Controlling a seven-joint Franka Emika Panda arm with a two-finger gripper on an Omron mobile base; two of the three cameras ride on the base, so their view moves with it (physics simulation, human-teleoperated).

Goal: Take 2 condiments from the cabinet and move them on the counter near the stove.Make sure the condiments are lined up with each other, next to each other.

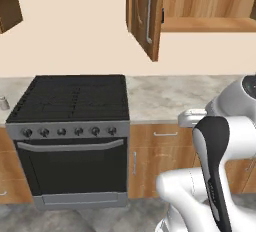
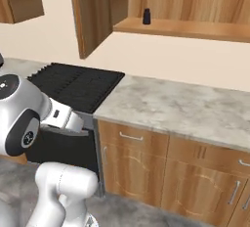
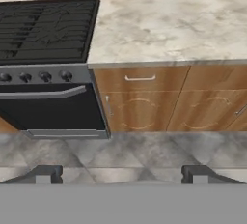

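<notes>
Open cabinet door juts out above bare counter beside stove.

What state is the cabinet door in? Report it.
Open. The cabinet door stands swung out from the wall, baring the shelf, where a black shaker stands upright.

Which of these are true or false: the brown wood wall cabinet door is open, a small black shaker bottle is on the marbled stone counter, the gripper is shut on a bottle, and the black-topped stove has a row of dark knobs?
1. The medium-brown wood-grain wall cabinet stands with its door open. True.
2. The small matte black shaker bottle stands on the beige-grey marbled stone counter. False: it stands on the wooden shelf inside the cabinet.
3. The gripper is shut on a bottle. False: its jaws stand wide apart with nothing between them.
4. The black-topped stove has a row of dark knobs on its steel-grey front. True.
</notes>
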